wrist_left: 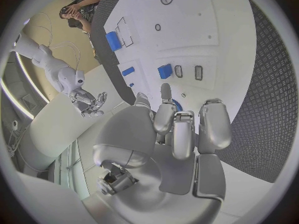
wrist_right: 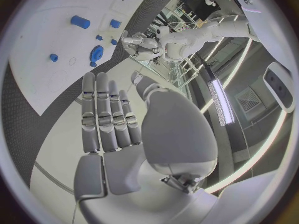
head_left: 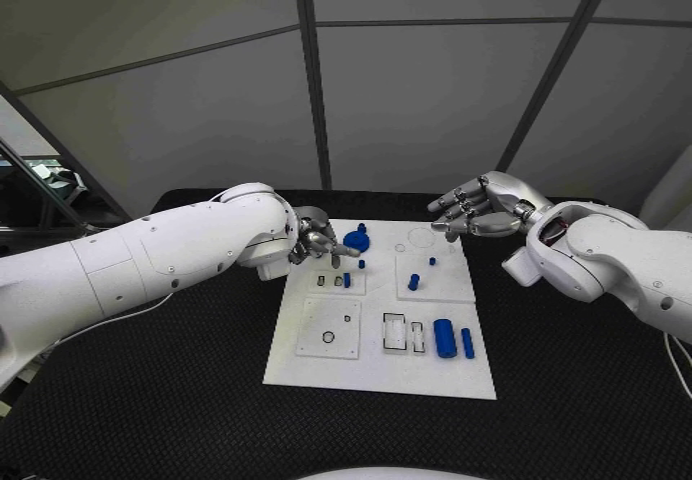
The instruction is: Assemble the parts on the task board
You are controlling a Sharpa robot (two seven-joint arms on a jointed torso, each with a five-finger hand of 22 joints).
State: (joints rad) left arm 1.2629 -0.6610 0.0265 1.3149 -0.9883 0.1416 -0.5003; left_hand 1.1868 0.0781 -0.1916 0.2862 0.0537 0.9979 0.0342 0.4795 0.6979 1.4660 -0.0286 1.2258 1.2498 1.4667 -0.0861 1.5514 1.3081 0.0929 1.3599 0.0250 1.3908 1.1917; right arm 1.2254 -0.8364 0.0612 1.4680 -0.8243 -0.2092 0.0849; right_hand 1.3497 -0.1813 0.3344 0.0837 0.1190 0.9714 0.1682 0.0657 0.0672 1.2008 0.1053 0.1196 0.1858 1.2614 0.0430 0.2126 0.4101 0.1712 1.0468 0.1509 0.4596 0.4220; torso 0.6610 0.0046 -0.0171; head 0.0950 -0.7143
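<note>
So my left robot hand is moving over the far left part of the task board, right next to the big round blue part. Going by the head view, its fingers are curled down close to that piece, but I honestly can't tell if they're pinching it or just hovering beside it. The wrist view doesn't settle it either.

If that's the grab, I'd go slow: get the fingertips on opposite sides of the part, lift straight up, and not knock the small blue pegs sitting nearby.

My right robot hand is up off the surface at the board's far right corner, fingers straight and a bit apart, holding nothing. The blue cylinder near the board's front edge is untouched.
</note>
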